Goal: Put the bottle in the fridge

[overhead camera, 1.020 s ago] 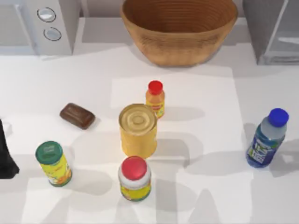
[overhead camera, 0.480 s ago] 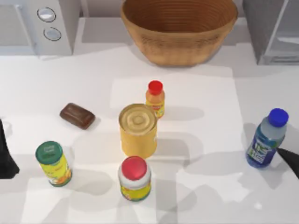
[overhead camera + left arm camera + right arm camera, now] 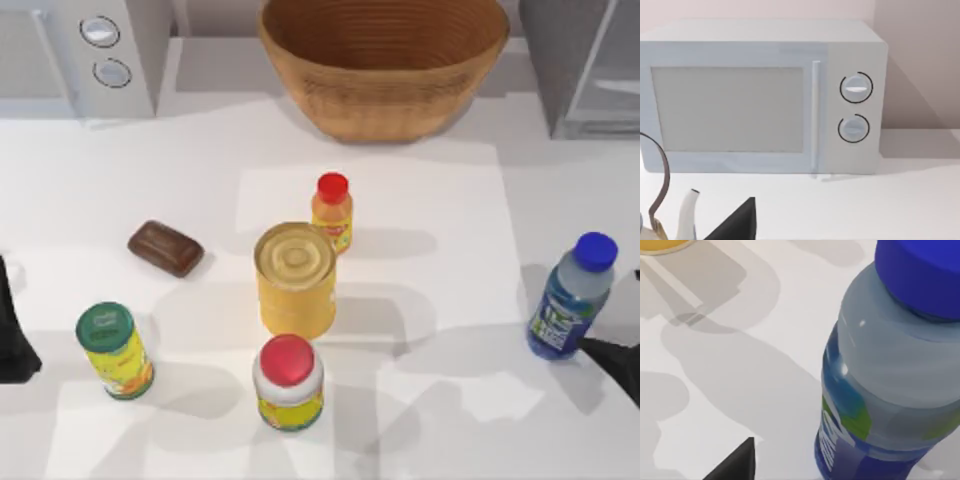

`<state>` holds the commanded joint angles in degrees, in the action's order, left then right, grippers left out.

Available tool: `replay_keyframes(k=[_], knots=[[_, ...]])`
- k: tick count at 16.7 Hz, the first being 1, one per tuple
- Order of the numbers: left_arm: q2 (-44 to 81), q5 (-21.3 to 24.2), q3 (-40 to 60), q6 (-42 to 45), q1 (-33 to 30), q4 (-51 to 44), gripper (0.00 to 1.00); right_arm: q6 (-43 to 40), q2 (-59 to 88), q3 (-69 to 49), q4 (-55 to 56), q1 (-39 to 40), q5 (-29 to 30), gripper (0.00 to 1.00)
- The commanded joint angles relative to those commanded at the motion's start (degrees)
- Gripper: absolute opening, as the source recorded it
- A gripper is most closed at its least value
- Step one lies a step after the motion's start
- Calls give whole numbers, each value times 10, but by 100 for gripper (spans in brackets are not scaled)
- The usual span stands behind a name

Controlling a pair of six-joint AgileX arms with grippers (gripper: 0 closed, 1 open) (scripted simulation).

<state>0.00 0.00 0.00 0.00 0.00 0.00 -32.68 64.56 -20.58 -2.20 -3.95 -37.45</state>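
The bottle point(image 3: 571, 297) stands upright on the table point(image 3: 440, 210) just to the left of the right gripper point(image 3: 618, 358), which sits at the table's right edge, apparently not touching it, its opening impossible to tell, the fridge point(image 3: 585, 60) far beyond.

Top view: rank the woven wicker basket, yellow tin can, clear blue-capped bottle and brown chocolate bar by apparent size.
1. Woven wicker basket, clearly largest.
2. Yellow tin can.
3. Clear plastic bottle with blue cap, narrower than the can; close enough to be unsure.
4. Brown chocolate bar, smallest.
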Motion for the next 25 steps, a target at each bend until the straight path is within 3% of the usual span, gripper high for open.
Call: replay_keyframes(k=[4,12,17,25], knots=[[0,0,0,0,0,0,100,11,19,-2,23,12,8,100],[0,0,0,0,0,0,100,80,177,-5,218,91,67,100],[0,0,0,0,0,0,100,86,189,-5,231,98,72,100],[0,0,0,0,0,0,100,86,189,-5,231,98,72,40]])
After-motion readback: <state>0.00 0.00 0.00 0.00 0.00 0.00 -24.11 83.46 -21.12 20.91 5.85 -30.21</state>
